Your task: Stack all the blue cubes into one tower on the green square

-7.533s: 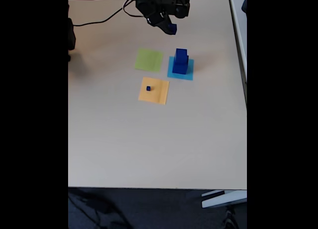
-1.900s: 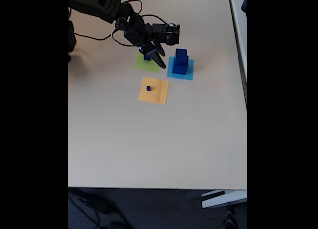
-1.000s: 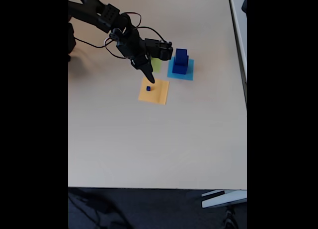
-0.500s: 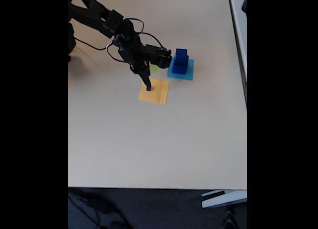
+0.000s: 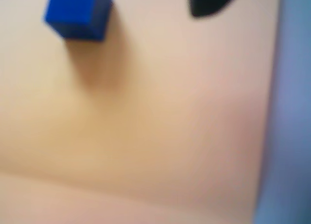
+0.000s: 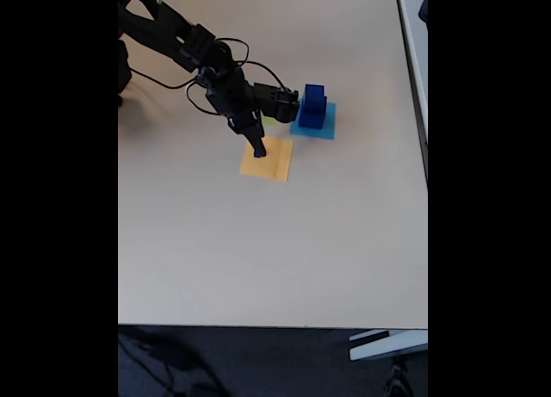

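In the fixed view my gripper points down onto the orange-yellow square, right at the tiny blue cube, which its tip covers there. In the blurred wrist view that blue cube stands free on the orange paper at the upper left. One dark fingertip hangs a gap to its right with nothing held, so the jaws stand open. Two larger blue cubes are stacked on the cyan square. My arm covers the green square except for a sliver.
The beige table is bare in front of the squares. Its right edge lies well past the cyan square. The arm's cable loops at the back left, near the base.
The gripper left the green square, swung forward and dropped onto the orange-yellow square, ending at the tiny cube. The stack on the cyan square has not moved.
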